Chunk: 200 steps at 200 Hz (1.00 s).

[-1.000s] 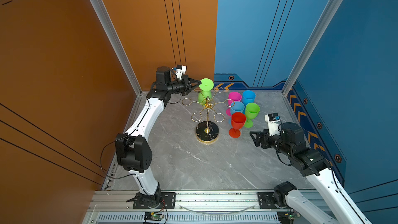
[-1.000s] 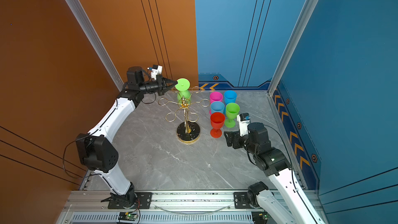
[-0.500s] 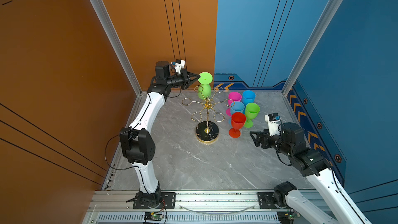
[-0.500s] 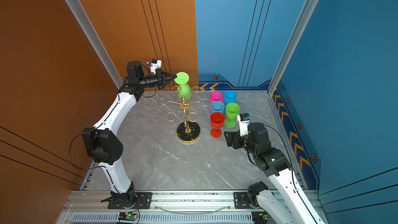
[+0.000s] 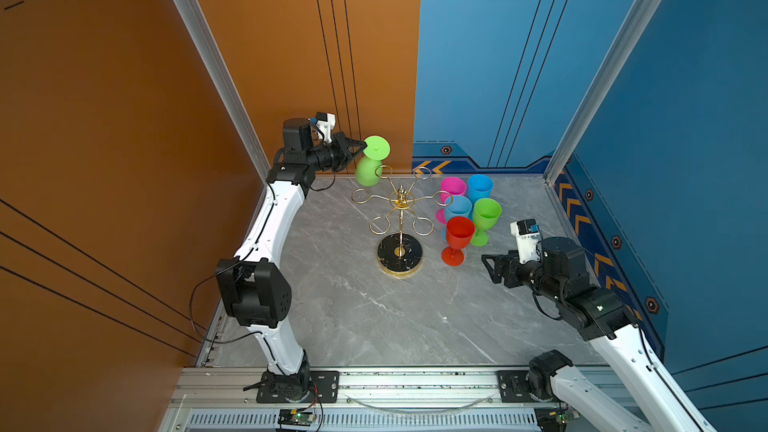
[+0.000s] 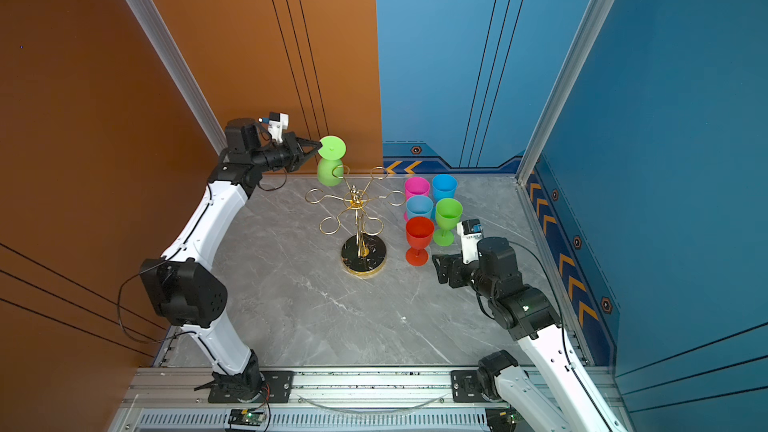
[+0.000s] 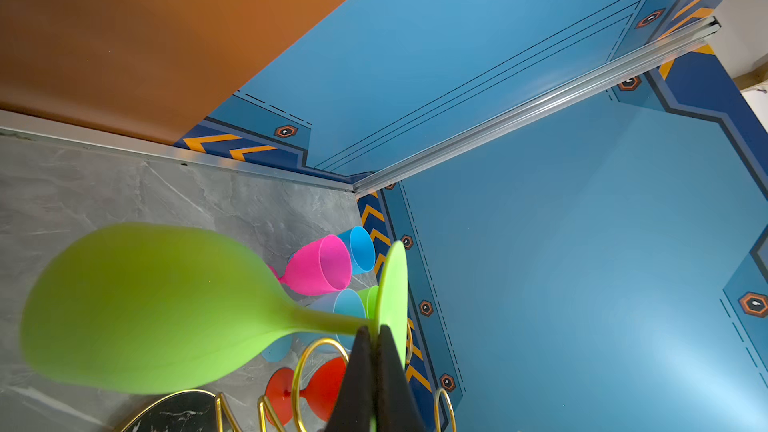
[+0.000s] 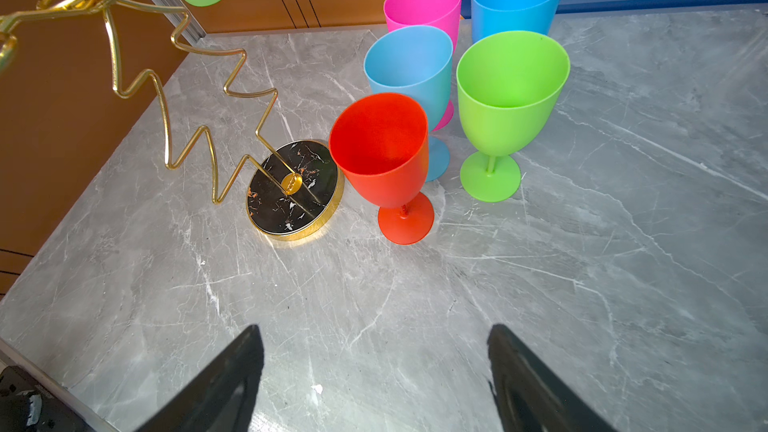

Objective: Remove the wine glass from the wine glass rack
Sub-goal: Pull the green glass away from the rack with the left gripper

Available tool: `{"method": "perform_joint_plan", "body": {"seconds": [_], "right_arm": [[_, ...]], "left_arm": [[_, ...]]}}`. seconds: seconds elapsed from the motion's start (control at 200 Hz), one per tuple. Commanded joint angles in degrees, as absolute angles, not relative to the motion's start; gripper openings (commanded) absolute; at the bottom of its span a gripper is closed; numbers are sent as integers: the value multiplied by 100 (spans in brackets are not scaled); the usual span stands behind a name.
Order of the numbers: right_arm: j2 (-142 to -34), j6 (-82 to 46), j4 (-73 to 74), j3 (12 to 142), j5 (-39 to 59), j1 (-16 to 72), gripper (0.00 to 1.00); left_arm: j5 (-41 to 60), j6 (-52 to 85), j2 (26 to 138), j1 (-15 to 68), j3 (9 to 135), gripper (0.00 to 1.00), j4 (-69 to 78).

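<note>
Room: grey marble tabletop (image 5: 353,317) is bare from 5 to 8 o'clock of the gold wire wine glass rack with the round black marbled base (image 5: 400,253). The orange wall panel (image 5: 291,56) is close behind at 11–12 o'clock, so it's tight back there.

Five upright plastic goblets are clustered at 2–3 o'clock of the rack: red (image 5: 459,234), green (image 5: 486,214), light blue (image 5: 457,207), pink (image 5: 452,187), blue (image 5: 480,187). The red one stands just beside the base.

Left arm is stretched out to the back-left corner with the wrist level. Left gripper (image 5: 362,144) points toward 3 o'clock, jaws clenched on the rim of the foot disc of the lime-green plastic wine glass (image 5: 368,170).

The glass is at 11 o'clock of the rack hub, off the table and inverted: foot on top, bowl mouth down, long axis roughly vertical. In both top views the bowl overlaps the nearest loop arm. In the left wrist view the stem (image 7: 332,317) is not inside the gold loop near it. Contact: can't tell.

Right arm is low, at 4 o'clock of the base. Right gripper (image 5: 489,270) faces 9 o'clock, jaws spread wide and holding nothing, well apart from the rack.
</note>
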<state>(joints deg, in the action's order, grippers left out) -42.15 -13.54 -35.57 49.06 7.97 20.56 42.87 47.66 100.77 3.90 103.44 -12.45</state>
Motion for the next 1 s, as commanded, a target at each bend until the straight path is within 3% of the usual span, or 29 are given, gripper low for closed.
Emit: {"method": "perform_joint_plan", "body": {"seconds": [0.0,0.36,0.996], "right_arm": [[-4162,-1415,-3709,4865,841,2008,86],[-4160,-1449,-3700,4843,870,2004,86],[-4221,-1576,-3615,4788,1125,2013,86]], "left_arm": [[3726,4323,9679,241,10151,0,-1495],[2715,3643,8603,2,9309,0,-1956],[2345,2636,6934,-105,7911,0,-3146]]}}
